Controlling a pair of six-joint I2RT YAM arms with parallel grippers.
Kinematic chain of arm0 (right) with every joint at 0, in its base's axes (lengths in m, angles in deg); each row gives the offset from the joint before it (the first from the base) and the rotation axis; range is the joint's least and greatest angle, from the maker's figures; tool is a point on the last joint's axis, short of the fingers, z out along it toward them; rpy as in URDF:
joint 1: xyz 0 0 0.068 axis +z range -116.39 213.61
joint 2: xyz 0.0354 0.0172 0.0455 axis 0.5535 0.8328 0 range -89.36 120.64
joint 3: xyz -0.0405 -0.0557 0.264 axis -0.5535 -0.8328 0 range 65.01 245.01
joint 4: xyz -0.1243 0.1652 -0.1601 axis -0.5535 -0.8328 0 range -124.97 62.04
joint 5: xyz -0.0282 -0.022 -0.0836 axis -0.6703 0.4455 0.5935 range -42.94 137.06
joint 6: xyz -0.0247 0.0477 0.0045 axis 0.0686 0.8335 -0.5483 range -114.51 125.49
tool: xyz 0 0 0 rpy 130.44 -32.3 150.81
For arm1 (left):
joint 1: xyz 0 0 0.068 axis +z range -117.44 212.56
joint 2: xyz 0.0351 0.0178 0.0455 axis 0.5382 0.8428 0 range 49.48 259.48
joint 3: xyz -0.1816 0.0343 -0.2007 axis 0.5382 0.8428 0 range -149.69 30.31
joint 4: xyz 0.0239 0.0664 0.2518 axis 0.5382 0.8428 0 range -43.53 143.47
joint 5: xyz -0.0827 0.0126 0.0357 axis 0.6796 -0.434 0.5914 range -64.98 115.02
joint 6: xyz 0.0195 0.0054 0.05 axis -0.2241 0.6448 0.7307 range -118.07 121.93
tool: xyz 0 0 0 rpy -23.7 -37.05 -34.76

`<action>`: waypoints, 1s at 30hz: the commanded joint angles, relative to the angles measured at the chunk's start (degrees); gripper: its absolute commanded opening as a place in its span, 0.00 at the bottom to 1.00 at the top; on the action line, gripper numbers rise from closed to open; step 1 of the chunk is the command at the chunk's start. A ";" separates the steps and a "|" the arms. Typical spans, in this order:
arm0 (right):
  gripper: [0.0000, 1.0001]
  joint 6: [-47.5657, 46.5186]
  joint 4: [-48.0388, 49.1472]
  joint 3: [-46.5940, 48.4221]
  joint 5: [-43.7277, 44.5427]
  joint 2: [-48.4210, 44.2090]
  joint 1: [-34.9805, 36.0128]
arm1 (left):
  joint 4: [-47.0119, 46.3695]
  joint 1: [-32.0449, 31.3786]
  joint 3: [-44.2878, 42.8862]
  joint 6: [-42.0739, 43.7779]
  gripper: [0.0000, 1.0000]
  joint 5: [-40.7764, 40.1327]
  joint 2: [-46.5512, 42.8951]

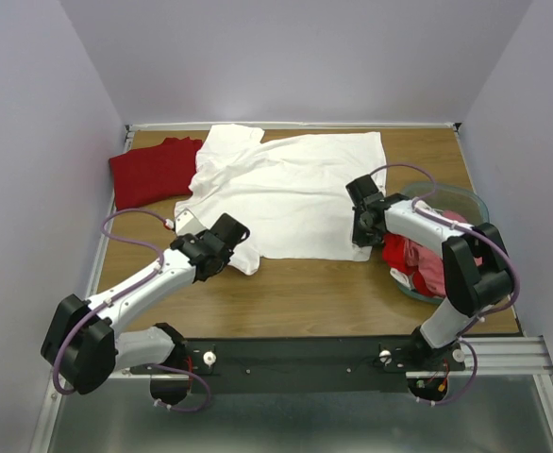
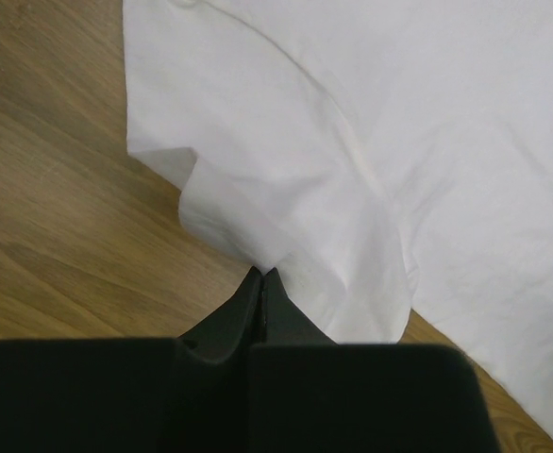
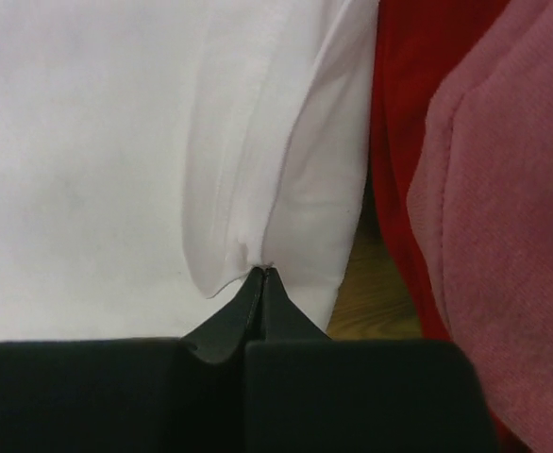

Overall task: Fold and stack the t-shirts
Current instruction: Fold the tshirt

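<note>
A large white t-shirt (image 1: 286, 189) lies spread across the middle of the table. My left gripper (image 1: 231, 247) is shut on its near left corner, pinching a raised fold of white cloth (image 2: 286, 226). My right gripper (image 1: 362, 234) is shut on its near right corner, where the hem is bunched up (image 3: 248, 189). A dark red t-shirt (image 1: 154, 170) lies folded at the far left. Red (image 1: 404, 253) and pink (image 1: 437, 269) t-shirts are heaped in the bin at the right; they also show in the right wrist view, red (image 3: 399, 142) and pink (image 3: 503, 208).
A teal plastic bin (image 1: 465, 200) stands at the right edge of the table, next to my right arm. Lilac walls close in the table at the back and both sides. Bare wood (image 1: 305, 293) shows between the white shirt and the arm bases.
</note>
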 commanded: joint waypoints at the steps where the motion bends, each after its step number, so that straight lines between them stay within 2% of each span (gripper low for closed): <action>1: 0.00 2.30 -2.21 -2.52 2.47 -3.30 0.19 | 0.44 0.12 1.18 -1.07 0.00 -2.48 -1.85; 7: 0.00 2.39 -3.27 -4.55 5.72 -6.46 -1.30 | 0.27 0.21 1.71 -0.37 0.00 -2.22 -2.64; 15: 0.00 0.45 -5.29 -6.57 8.28 -12.09 -7.63 | -8.43 0.12 1.36 12.37 0.00 0.76 -1.41; 22: 0.01 -0.08 -6.08 -6.92 7.92 -15.17 -10.36 | -8.61 0.12 -0.13 17.90 0.00 -0.37 -1.23; 30: 0.01 0.28 -8.01 -5.25 9.15 -14.03 -12.56 | -6.77 0.03 -0.31 19.14 0.00 -1.34 -5.36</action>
